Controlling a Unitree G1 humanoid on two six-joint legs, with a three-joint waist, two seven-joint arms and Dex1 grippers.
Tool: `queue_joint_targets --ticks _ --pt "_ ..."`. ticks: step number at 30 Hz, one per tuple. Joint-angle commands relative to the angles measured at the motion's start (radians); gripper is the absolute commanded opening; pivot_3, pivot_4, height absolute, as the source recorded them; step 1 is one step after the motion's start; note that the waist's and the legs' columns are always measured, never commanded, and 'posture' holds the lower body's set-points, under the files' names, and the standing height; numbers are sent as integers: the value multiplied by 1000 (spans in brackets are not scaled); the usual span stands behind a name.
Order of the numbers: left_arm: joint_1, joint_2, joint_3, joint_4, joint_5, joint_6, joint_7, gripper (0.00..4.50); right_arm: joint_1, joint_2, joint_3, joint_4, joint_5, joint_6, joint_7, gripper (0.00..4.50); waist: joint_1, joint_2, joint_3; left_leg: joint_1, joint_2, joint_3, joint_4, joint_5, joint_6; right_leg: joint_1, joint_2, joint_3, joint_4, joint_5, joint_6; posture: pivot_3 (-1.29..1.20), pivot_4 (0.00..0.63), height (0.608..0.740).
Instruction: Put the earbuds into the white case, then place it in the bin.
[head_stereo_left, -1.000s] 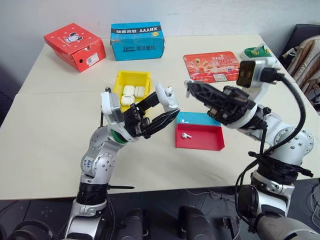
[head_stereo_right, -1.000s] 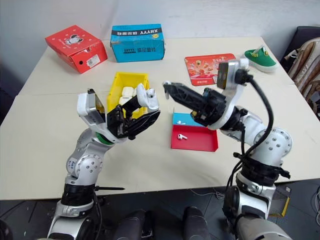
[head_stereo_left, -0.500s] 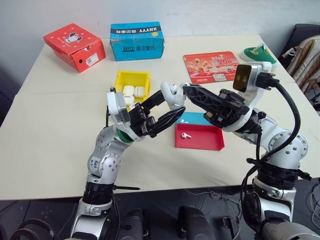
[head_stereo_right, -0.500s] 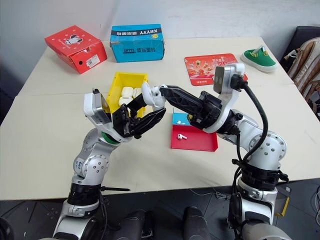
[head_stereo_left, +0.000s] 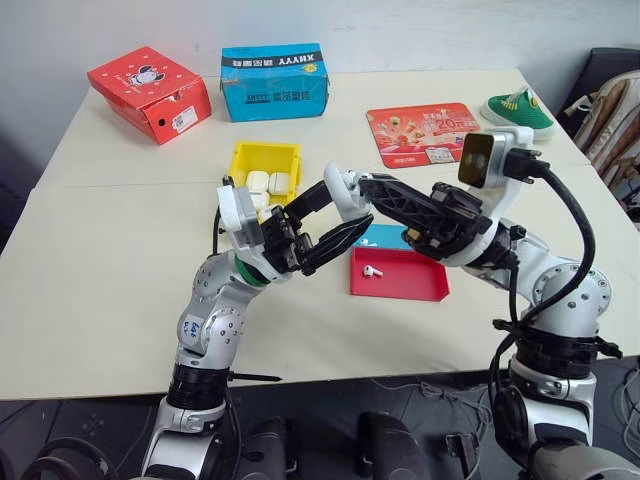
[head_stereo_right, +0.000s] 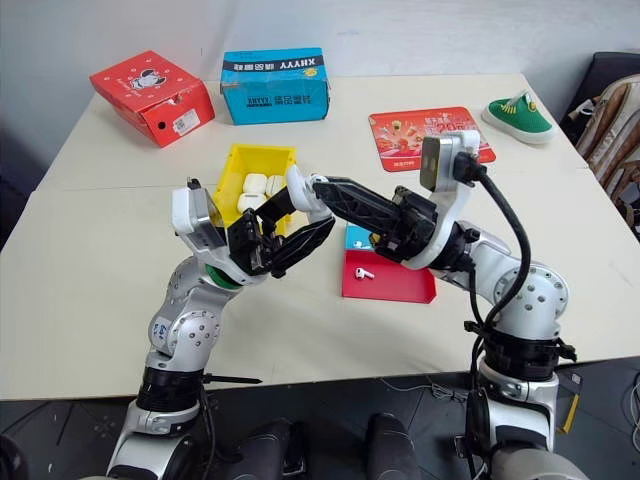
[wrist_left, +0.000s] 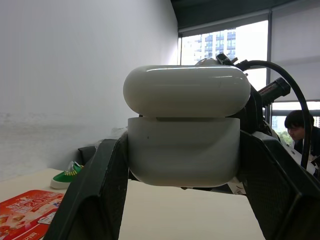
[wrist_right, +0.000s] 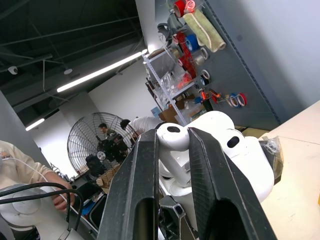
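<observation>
At frame centre the left gripper (head_stereo_left: 322, 222) clamped the white case (head_stereo_left: 340, 190), its long axis crosswise between the fingers and its lid up and ajar. The right gripper (wrist_right: 171, 150) pinched an earbud (wrist_right: 172, 136) stem-down over it.

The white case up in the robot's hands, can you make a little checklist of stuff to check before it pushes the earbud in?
1. white case held firmly between the left gripper fingers: ok.
2. Lid flipped open: ok.
3. earbud pinched in the right gripper: ok.
4. Earbud lined up with its slot: cannot tell.
5. Second earbud already in the white case: ok.
6. yellow bin has room for the case: ok, though other cases lie in it.
</observation>
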Motion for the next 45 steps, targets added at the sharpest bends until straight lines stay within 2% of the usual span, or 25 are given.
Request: queue_joint_targets --ticks 1,12,19,22,24,27,30,33,36,39,42,45 --pt "-12 -21 -3 -30 -3 -31 10 2794 14 -11 38 -42 -22 -13 -4 427 0 0 0 0 0 0 0 0 0 0 0 0 0 0 0 0 150 740" --pt "-27 -38 1 -16 2 -47 13 2794 33 -43 110 -45 -156 -75 15 427 0 0 0 0 0 0 0 0 0 0 0 0 0 0 0 0 150 740" --pt "-33 -47 5 -11 3 -57 11 2794 48 -80 101 -63 -151 -76 56 2876 1 0 0 0 0 0 0 0 0 0 0 0 -1 0 0 0 150 740" --pt "-31 -44 7 -11 0 -61 10 2794 52 -110 66 -73 -94 -58 72 3938 2 0 0 0 0 0 0 0 0 0 0 0 -1 0 0 0 150 740" --pt "-20 -37 8 -16 -4 -59 4 2794 66 -153 31 -82 -35 -28 78 4478 4 0 0 0 0 0 0 0 0 0 0 0 -1 0 0 0 150 740" --pt "-3 -16 13 -24 -6 -54 -8 2794 115 -241 -25 -92 20 5 96 4478 12 0 0 0 0 0 0 0 1 1 0 0 -2 0 0 0 150 740" --pt "15 28 24 -26 3 -50 -27 2794 216 -346 -97 -93 -7 -1 137 4478 26 0 0 0 0 -1 0 -1 1 1 0 -1 -7 0 0 0 150 740" --pt "33 120 6 -6 87 -88 -79 2794 329 -423 -143 -80 -183 -130 203 4478 26 0 0 0 0 -1 0 -2 2 2 0 -2 -9 1 1 0 150 740" --pt "40 187 -31 19 169 -129 -115 2794 373 -460 -125 -79 -359 -298 292 4478 25 0 0 0 0 2 0 -2 3 2 0 -1 -10 2 3 0 150 740" --pt "34 253 -83 46 278 -165 -145 2794 353 -487 -92 -91 -501 -452 371 3545 23 0 0 0 0 3 0 -2 2 2 0 -1 -12 2 3 0 150 740" --pt "9 274 -134 51 335 -91 -111 2794 272 -482 -13 -143 -568 -520 398 2473 22 0 0 1 1 3 0 -2 2 1 0 0 -11 2 3 0 150 740" --pt "-12 289 -183 38 365 5 -105 2794 185 -455 112 -213 -605 -510 393 1441 23 0 0 1 1 3 0 -2 2 1 0 -1 -10 2 3 0 150 740"
